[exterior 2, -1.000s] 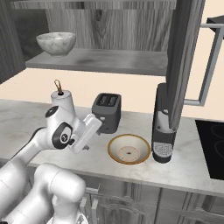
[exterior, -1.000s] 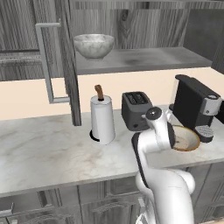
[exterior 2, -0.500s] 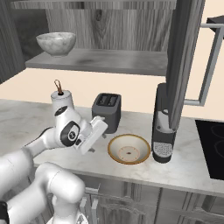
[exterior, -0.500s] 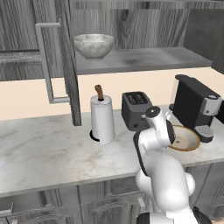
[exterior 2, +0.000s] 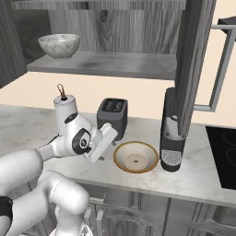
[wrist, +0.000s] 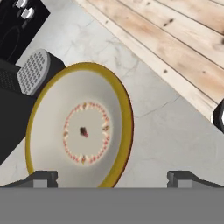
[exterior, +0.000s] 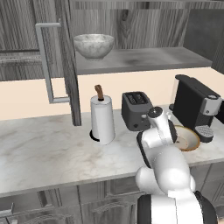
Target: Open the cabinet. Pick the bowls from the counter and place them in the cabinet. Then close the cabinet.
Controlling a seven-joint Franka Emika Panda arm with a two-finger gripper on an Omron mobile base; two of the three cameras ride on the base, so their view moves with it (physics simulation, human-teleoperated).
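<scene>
The cabinet [exterior: 144,59] stands open, its left door [exterior: 65,65] and right door [exterior 2: 196,60] swung out. On its shelf [exterior 2: 106,63] rests the speckled grey-white bowl [exterior: 93,46] [exterior 2: 59,45]. The tan bowl [exterior 2: 136,156] [exterior: 186,139] with a brown rim lies on the marble counter [exterior: 43,144], just to the left of the coffee machine. My gripper [wrist: 113,179] is open and empty, hovering to the left of the tan bowl [wrist: 81,131], with the near rim between its two fingertips [wrist: 41,178] and no contact. In the left base view my own arm hides the hand.
A paper towel roll [exterior: 103,118] [exterior 2: 64,108] and a black toaster [exterior: 136,110] [exterior 2: 112,117] stand behind the arm. The black coffee machine [exterior: 194,105] [exterior 2: 171,133] crowds the tan bowl's right side. A dark cooktop [exterior 2: 223,154] lies at the right. The open right door overhangs the coffee machine.
The hand has crept a little closer to the tan bowl. The jaws have stayed open, and both bowls have not moved.
</scene>
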